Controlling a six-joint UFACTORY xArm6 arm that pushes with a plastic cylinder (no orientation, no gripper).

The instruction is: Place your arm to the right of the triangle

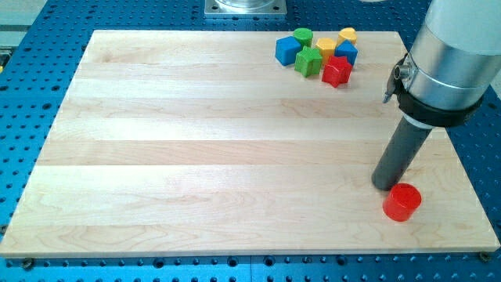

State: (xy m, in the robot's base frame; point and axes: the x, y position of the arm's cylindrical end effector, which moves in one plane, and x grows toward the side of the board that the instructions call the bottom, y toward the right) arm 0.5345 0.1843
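Observation:
My tip (383, 186) rests on the wooden board (196, 157) at the view's lower right, just up and left of a red cylinder (402, 202) and almost touching it. A cluster of blocks lies far above it at the view's top right: a blue cube (287, 50), a green cylinder (303, 36), a green block (308, 61), a yellow block (326, 46), a second yellow block (347, 35), a blue block (346, 52) with an angled shape, and a red star-like block (337, 70). I cannot clearly tell which block is the triangle. My tip is well below and right of the cluster.
The arm's silver body (450, 55) hangs over the board's right edge. A blue perforated table (485, 157) surrounds the board. A metal base plate (245, 7) sits at the view's top centre.

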